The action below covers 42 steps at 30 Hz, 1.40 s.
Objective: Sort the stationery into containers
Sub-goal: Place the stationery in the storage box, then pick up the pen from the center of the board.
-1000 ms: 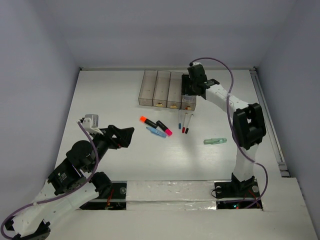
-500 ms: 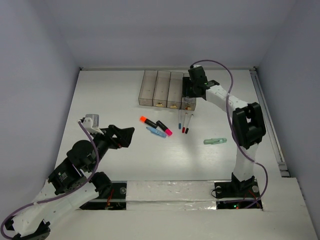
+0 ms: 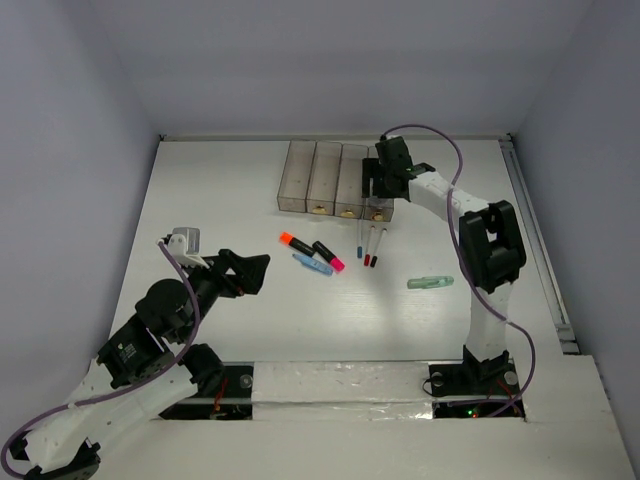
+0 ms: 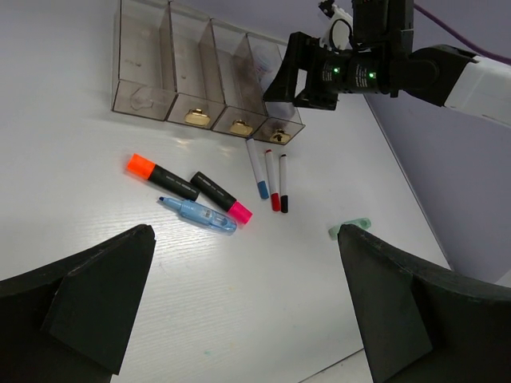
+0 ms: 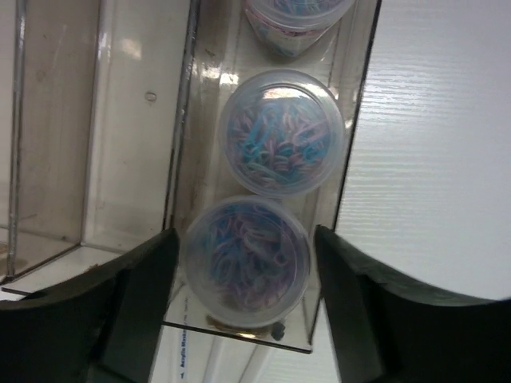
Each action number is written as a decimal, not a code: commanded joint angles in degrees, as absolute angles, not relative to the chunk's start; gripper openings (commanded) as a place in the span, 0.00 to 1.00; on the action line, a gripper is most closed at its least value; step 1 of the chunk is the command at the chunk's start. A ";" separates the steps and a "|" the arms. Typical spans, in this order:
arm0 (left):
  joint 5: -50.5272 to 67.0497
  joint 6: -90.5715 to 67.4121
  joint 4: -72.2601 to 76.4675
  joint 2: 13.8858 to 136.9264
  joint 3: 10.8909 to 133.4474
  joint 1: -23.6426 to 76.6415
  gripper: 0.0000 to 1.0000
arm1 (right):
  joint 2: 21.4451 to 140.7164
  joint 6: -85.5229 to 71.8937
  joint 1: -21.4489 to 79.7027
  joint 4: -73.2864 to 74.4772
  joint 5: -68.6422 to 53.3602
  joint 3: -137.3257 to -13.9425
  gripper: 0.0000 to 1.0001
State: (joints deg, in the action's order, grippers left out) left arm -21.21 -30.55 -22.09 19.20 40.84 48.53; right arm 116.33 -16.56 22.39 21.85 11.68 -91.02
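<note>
The containers (image 3: 322,178) are four joined translucent bins at the back. My right gripper (image 3: 381,180) hangs open over the rightmost bin (image 5: 354,152). In it stand three round pots: near (image 5: 247,259), middle (image 5: 283,132) and far (image 5: 295,16). The open fingers (image 5: 148,295) flank the near pot with a small gap each side. On the table lie an orange highlighter (image 3: 297,243), a pink highlighter (image 3: 328,256), a light blue marker (image 3: 312,264), three thin white pens (image 4: 271,171) and a pale green marker (image 3: 430,283). My left gripper (image 3: 255,268) is open and empty, left of the items.
The three left bins (image 4: 172,68) hold nothing that I can see. A rail (image 3: 535,230) runs along the table's right edge. Grey walls close in the back and sides. The right arm (image 4: 447,68) reaches over the bins' right end.
My right gripper has shifted a little toward the front of the rightmost bin. The left arm and the loose items have not moved.
</note>
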 commanded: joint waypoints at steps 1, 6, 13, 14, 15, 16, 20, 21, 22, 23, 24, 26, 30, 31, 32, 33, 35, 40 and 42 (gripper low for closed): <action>-21.18 -30.76 -20.04 19.51 40.52 48.69 0.99 | 114.79 -16.35 21.88 18.89 12.92 -93.69 0.83; -21.18 -30.76 -19.95 19.77 40.52 48.69 0.99 | 108.73 -15.03 21.88 17.93 9.33 -90.62 1.00; -21.97 -31.02 -20.21 20.39 40.52 48.69 0.99 | 99.85 -11.69 28.90 15.03 -2.90 -81.58 0.65; -22.32 -31.11 -20.39 20.65 40.52 48.69 0.99 | 98.97 -11.25 30.74 15.03 -2.99 -80.43 0.48; -22.59 -31.11 -20.48 20.83 40.60 48.69 0.99 | 98.62 -10.90 34.24 14.25 -2.99 -79.20 0.35; -22.76 -31.37 -20.57 21.00 40.61 48.69 0.99 | 98.18 -10.72 35.76 13.63 -2.90 -77.62 0.30; -24.52 -31.90 -21.27 22.32 40.78 48.69 0.98 | 97.21 -11.25 40.86 11.78 -0.36 -70.16 0.29; -24.70 -32.08 -21.36 22.59 40.87 48.69 0.95 | 97.12 -11.16 41.57 11.08 1.30 -69.27 0.42; -24.70 -32.08 -21.44 22.85 40.87 48.69 0.89 | 97.21 -11.16 42.62 10.99 1.23 -68.47 0.48; -24.70 -32.17 -21.36 23.37 40.96 48.69 0.86 | 97.38 -10.73 43.15 10.99 1.23 -67.51 0.53; -24.78 -32.17 -21.44 23.55 40.96 48.69 0.83 | 97.82 -10.64 43.68 11.16 1.84 -67.15 0.64; -24.96 -32.34 -21.62 24.17 41.04 48.69 0.76 | 99.57 -10.20 44.55 11.86 2.98 -66.97 0.67; -24.87 -32.78 -21.62 25.31 41.04 48.69 0.75 | 102.56 -10.63 45.18 12.22 5.88 -66.71 0.67; -24.96 -32.70 -21.71 25.40 41.04 48.69 0.75 | 103.09 -10.72 45.18 12.13 6.58 -66.80 0.67; -25.13 -32.61 -21.71 25.92 41.22 48.69 0.76 | 103.62 -10.81 45.18 12.04 7.29 -67.06 0.67; -25.14 -32.61 -21.71 26.01 41.22 48.69 0.76 | 104.58 -10.81 45.18 12.22 7.03 -67.50 0.66; -25.05 -32.52 -21.71 26.36 41.13 48.69 0.77 | 105.38 -11.07 45.18 11.87 6.77 -68.38 0.65; -25.49 -32.87 -21.88 26.10 40.96 48.69 0.78 | 109.07 -11.16 45.18 12.13 8.52 -70.66 0.56; -26.19 -33.22 -22.50 26.28 41.04 48.69 0.78 | 109.68 -11.16 45.18 12.22 8.61 -70.84 0.55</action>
